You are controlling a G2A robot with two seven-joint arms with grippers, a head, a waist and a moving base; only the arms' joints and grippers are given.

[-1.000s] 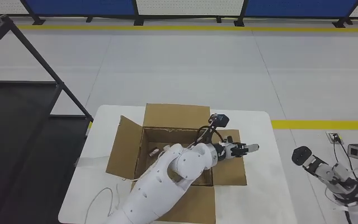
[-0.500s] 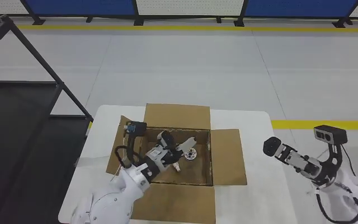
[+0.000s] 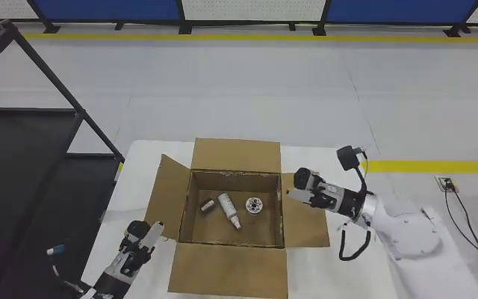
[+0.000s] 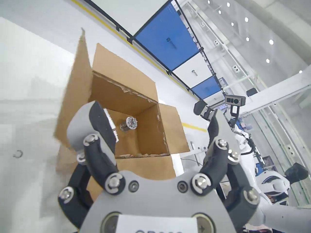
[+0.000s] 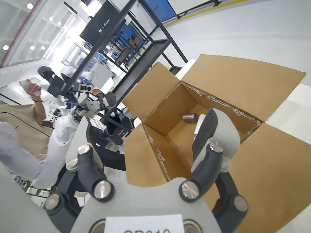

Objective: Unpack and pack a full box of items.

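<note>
The left tool is built on a pale grey plate with dark grey links, fastened by round silver screws. Its fingers are light grey outside and black on the inner face. A white label with dark print sits at the base. The right tool has the same build. The right arm has smooth, rounded white shells with black joints, a looping black cable and a black camera block on a stalk.
</note>
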